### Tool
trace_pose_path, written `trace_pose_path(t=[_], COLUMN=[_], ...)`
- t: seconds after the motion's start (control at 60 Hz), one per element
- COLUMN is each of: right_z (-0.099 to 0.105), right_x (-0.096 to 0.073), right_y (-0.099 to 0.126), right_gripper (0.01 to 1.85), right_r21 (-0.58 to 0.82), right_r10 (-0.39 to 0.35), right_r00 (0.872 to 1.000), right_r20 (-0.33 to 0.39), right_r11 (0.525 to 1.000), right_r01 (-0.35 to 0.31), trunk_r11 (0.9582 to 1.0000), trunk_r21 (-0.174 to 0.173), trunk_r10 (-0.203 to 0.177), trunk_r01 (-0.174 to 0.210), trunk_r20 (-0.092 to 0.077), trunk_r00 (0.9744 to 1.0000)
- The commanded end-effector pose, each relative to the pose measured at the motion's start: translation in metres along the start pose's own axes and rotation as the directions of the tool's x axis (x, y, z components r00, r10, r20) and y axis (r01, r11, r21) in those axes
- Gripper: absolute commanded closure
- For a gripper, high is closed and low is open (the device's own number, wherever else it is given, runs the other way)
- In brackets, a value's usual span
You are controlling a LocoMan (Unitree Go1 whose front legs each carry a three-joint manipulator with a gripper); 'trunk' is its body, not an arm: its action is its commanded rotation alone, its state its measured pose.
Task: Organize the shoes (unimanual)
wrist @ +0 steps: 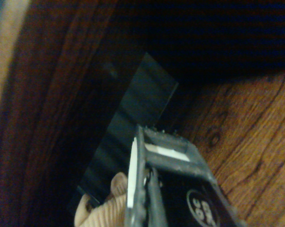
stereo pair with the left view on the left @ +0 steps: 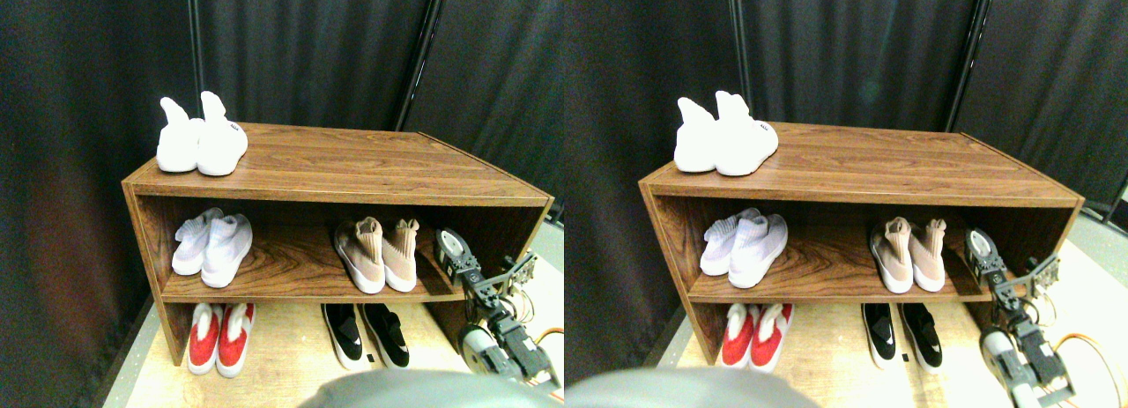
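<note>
Wooden shelf [stereo pair with the left view on the left: 352, 166], middle tier holding tan shoes [stereo pair with the left view on the left: 377, 254]; white shoes [stereo pair with the left view on the left: 211, 248]

Stereo pair looked forward and down at wooden shelf unit [stereo pair with the left view on the left: 339, 174] from mid-distance. Wrist camera sat close inside middle shelf's right end. Both views shared tan-beige shoes [stereo pair with the left view on the left: 379, 254] [wrist: 104, 208].

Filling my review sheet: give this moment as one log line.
right gripper: at middle shelf, right of tan pair | tan pair: side by side | black pair: on floor below
</note>
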Motion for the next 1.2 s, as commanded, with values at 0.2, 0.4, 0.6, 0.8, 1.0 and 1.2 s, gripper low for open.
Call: trace_pose_path(t=[0.2,0.4,0.6,0.8,1.0,1.2], right_z=[0.01,0.012,0.01,0.004,-0.007,-0.021], right_x=[-0.033,-0.063,-0.083,-0.093,-0.092,-0.081], right_y=[0.025,0.019,0.0,-0.026,-0.059,-0.095], right_gripper=[1.8,1.8,1.8,1.8,1.8,1.8], right_r21=[0.008,0.061,0.092,0.108,0.201,0.245], right_r10=[0.118,0.148,0.191,0.145,0.07,-0.018], right_r00=[0.993,0.989,0.98,0.987,0.993,0.995], right_r20=[0.004,-0.002,-0.052,-0.068,-0.091,-0.099], right_r11=[0.993,0.987,0.978,0.985,0.978,0.969], right_r01=[-0.118,-0.147,-0.186,-0.137,-0.051,0.041], trunk_r11=[0.9998,0.9998,0.9998,0.9999,0.9999,0.9997], trunk_r21=[-0.018,-0.019,-0.016,-0.011,-0.012,-0.019], trunk_r10=[-0.013,-0.011,-0.009,-0.009,0.001,0.014], trunk_r01=[0.013,0.011,0.008,0.008,-0.002,-0.016], trunk_r20=[-0.005,-0.026,-0.056,-0.081,-0.097,-0.106], trunk_r00=[0.9999,0.9996,0.9984,0.9967,0.9953,0.9943])
